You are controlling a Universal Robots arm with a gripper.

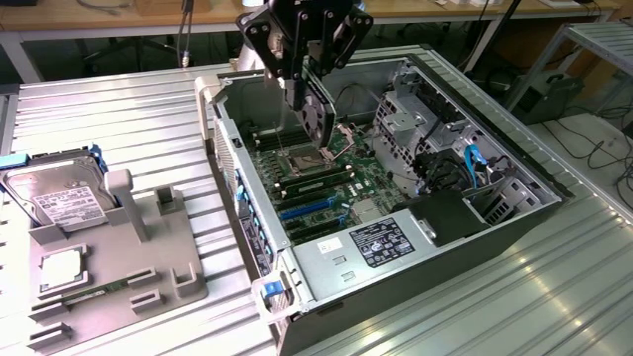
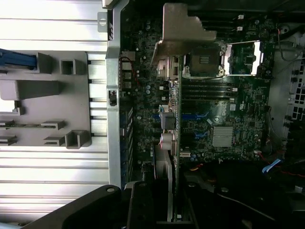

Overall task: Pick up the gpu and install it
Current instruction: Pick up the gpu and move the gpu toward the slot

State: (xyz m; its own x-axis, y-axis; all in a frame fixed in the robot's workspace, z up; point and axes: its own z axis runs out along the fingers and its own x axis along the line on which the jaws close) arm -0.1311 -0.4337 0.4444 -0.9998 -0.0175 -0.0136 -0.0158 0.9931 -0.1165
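The gpu (image 1: 316,111) hangs on edge over the open computer case (image 1: 227,148), its round black fan facing the exterior camera. My gripper (image 1: 302,85) is shut on its upper edge. The card's lower edge sits above the motherboard (image 1: 311,178), near the CPU socket and clear of the board. In the wrist view the gpu (image 2: 172,119) shows edge-on, with its silver end bracket (image 2: 181,33) at the far end. There my gripper (image 2: 167,202) clamps it from both sides. Blue expansion slots (image 1: 307,211) lie on the board toward the power supply.
A grey fixture tray (image 1: 118,259) lies at the exterior view's left, carrying a silver hard drive (image 1: 61,196), a processor (image 1: 61,268) and a memory stick (image 1: 99,291). Inside the case are a power supply (image 1: 381,241), drive cages (image 1: 416,111) and cables (image 1: 470,159).
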